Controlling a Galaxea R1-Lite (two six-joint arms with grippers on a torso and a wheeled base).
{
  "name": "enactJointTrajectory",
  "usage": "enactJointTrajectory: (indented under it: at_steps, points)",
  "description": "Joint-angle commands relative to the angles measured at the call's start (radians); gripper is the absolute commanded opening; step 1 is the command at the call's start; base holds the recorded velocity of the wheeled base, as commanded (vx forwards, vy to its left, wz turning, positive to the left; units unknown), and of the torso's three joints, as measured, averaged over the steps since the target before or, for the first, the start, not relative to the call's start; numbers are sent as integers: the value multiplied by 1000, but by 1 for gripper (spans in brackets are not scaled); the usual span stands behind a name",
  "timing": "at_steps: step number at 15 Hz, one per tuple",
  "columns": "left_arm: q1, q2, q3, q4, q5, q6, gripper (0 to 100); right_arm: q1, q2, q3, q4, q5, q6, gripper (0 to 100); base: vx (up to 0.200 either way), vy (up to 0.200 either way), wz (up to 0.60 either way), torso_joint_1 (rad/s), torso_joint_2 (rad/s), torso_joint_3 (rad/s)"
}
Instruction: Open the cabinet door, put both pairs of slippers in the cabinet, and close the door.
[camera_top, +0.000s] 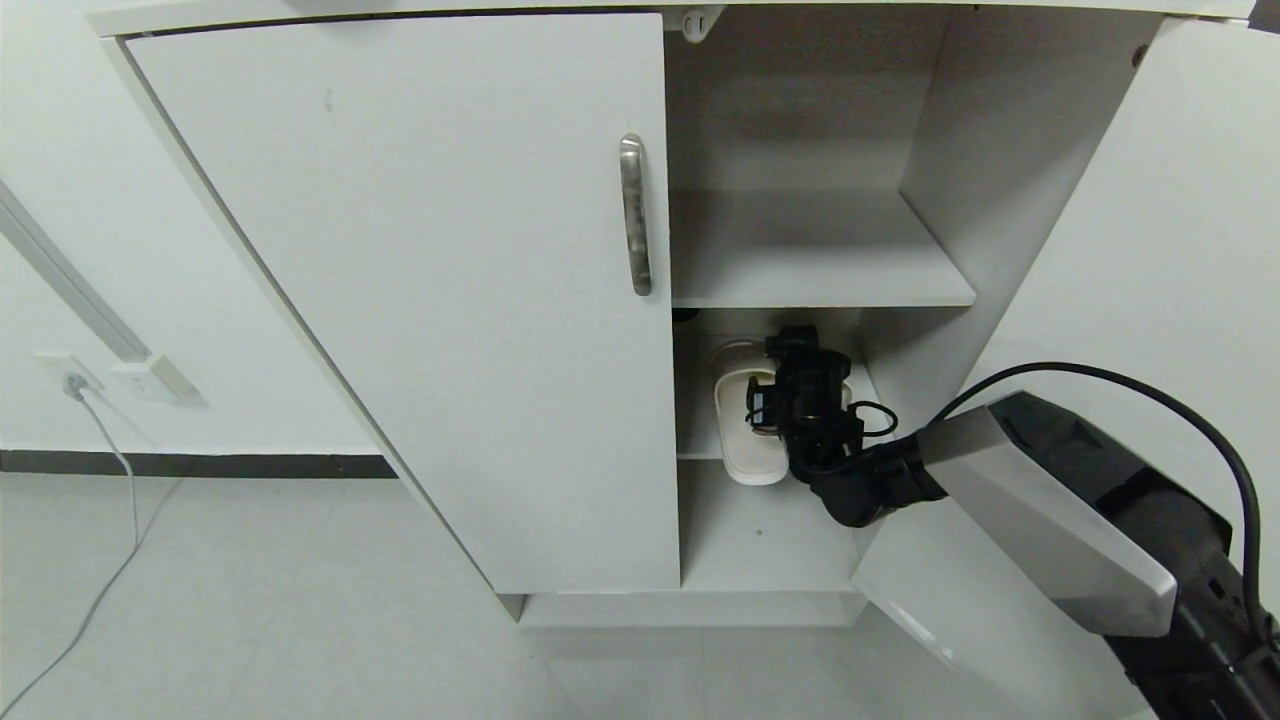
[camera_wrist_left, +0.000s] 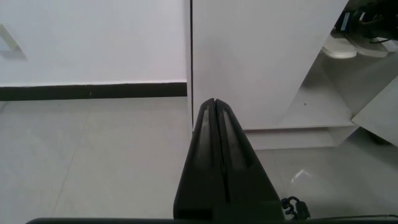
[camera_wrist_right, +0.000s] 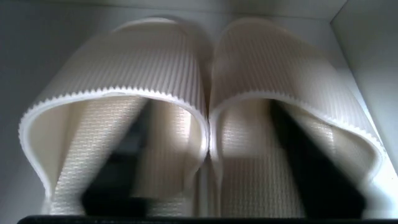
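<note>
A pair of white ribbed slippers (camera_top: 745, 440) (camera_wrist_right: 155, 68) lies side by side on the cabinet's lower shelf (camera_top: 697, 425). My right gripper (camera_top: 793, 345) (camera_wrist_right: 208, 124) reaches into that compartment and stands open, one dark finger (camera_wrist_right: 118, 177) inside each slipper, with the touching inner walls between them. The right cabinet door (camera_top: 1150, 250) is swung open. The left door (camera_top: 420, 300), with its metal handle (camera_top: 634, 215), is closed. My left gripper (camera_wrist_left: 214, 106) hangs low over the floor in front of the cabinet, shut with nothing in it. The slippers (camera_wrist_left: 354, 46) also show far off in the left wrist view.
An upper shelf (camera_top: 810, 250) and the cabinet floor (camera_top: 750, 540) are bare. A wall socket with a grey cable (camera_top: 75, 385) sits at the left, above a dark skirting strip (camera_top: 200, 465). Tiled floor (camera_top: 250, 620) stretches before the cabinet.
</note>
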Motion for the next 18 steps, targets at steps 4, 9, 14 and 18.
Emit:
enactJointTrajectory:
  at_steps: [4,9,14,18]
  points:
    - [0,1,0,0,-1,0,0,6,-82,129,-25,-4,0,100,0,0,0,0,0,0]
    - [0,1,0,0,-2,3,0,59,-277,488,-191,-5,-3,100,0,0,0,0,0,0]
    - [0,1,0,0,-2,6,0,130,-425,832,-389,-10,3,100,0,0,0,0,0,0]
    - [0,1,0,0,-4,4,0,168,-438,945,-509,-10,-4,100,0,0,0,0,0,0]
